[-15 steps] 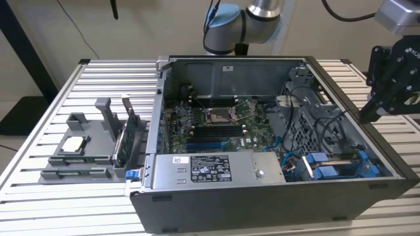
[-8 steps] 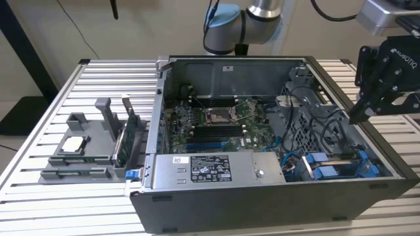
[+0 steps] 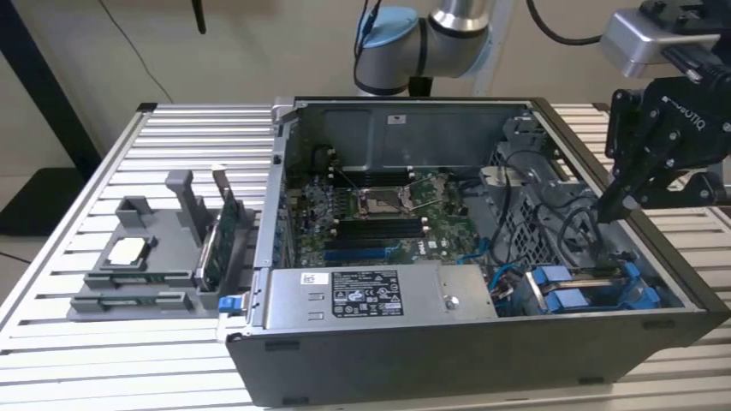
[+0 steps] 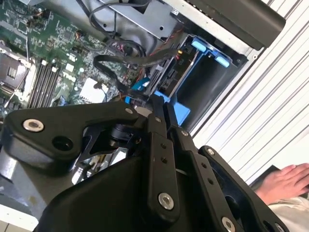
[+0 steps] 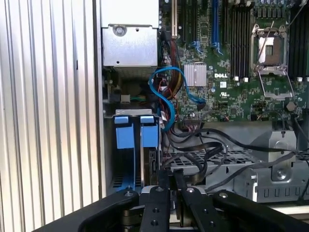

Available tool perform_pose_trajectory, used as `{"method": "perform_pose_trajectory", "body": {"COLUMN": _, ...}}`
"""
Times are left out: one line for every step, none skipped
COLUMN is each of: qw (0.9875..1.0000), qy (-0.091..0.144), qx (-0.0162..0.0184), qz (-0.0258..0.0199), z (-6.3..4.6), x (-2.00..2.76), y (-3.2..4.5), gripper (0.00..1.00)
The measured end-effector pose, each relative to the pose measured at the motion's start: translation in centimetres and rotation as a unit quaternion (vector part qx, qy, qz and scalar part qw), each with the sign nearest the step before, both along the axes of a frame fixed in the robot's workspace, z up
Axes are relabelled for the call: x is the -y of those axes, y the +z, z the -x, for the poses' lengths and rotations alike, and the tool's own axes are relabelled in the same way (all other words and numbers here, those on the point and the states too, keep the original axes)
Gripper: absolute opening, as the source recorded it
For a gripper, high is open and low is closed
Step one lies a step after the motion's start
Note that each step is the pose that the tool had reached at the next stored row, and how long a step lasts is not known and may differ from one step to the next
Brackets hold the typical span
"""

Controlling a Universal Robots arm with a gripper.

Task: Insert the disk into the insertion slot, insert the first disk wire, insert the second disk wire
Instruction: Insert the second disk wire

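- The table (image 3: pixel 115 360) under me is bare slatted aluminium, its ribs running across the exterior view. Behind it are a plain beige wall and a dark post.
- A computer case (image 3: pixel 457 360) lies open on the slats. My landmark is the silver power supply (image 3: pixel 354 295) against the case's near wall.
- Outside the case, to the exterior view's left of the power supply, a grey stand (image 3: pixel 149 265) holds green cards on edge.
- Beyond the power supply, deeper in the case, lies the green motherboard (image 3: pixel 389 205).
- In the second wrist view a person's hand (image 4: pixel 285 181) rests off past the table's edge.
- The disk (image 3: pixel 567 300) sits just beside the power supply, to the exterior view's right of it, in the insertion slot (image 3: pixel 594 287). It stands on edge in its blue frame.
- The disk's long axis runs along the case's near wall, in line with the power supply. Its blue tabbed end (image 5: pixel 150 137) points toward the power supply.
- My gripper (image 3: pixel 615 210) hangs above the disk, farther from the power supply, over loose black cables (image 5: pixel 203 150).
- My fingers (image 4: pixel 155 121) are drawn narrow, their tips almost touching, with a black cable pinched between them.
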State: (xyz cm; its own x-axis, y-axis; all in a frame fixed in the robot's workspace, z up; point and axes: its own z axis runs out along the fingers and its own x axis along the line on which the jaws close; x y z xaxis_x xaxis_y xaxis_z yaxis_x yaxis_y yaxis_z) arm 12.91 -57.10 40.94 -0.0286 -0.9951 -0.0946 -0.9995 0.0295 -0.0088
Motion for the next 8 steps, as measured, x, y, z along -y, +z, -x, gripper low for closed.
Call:
{"method": "perform_pose_trajectory", "body": {"qw": 1.0, "qy": 0.0, "qx": 0.0002, "qz": 0.0002, "z": 0.01, "x": 0.0, "y": -0.13, "gripper": 0.16}}
{"method": "perform_pose_trajectory", "body": {"qw": 1.0, "qy": 0.0, "qx": 0.0004, "qz": 0.0003, "z": 0.02, "x": 0.0, "y": -0.22, "gripper": 0.16}}
{"method": "perform_pose_trajectory", "body": {"qw": 1.0, "qy": 0.0, "qx": 0.0005, "qz": 0.0003, "z": 0.02, "x": 0.0, "y": -0.26, "gripper": 0.16}}
{"method": "perform_pose_trajectory", "body": {"qw": 1.0, "qy": 0.0, "qx": 0.0005, "qz": 0.0003, "z": 0.02, "x": 0.0, "y": -0.27, "gripper": 0.16}}
{"method": "perform_pose_trajectory", "body": {"qw": 1.0, "qy": 0.0, "qx": 0.0005, "qz": 0.0003, "z": 0.02, "x": 0.0, "y": -0.27, "gripper": 0.16}}
{"method": "perform_pose_trajectory", "body": {"qw": 1.0, "qy": 0.0, "qx": 0.0005, "qz": 0.0002, "z": 0.02, "x": 0.0, "y": -0.28, "gripper": 0.16}}
{"method": "perform_pose_trajectory", "body": {"qw": 1.0, "qy": 0.0, "qx": 0.0005, "qz": 0.0002, "z": 0.02, "x": 0.01, "y": -0.28, "gripper": 0.16}}
{"method": "perform_pose_trajectory", "body": {"qw": 1.0, "qy": 0.0, "qx": 0.0005, "qz": 0.0002, "z": 0.02, "x": 0.0, "y": -0.28, "gripper": 0.16}}
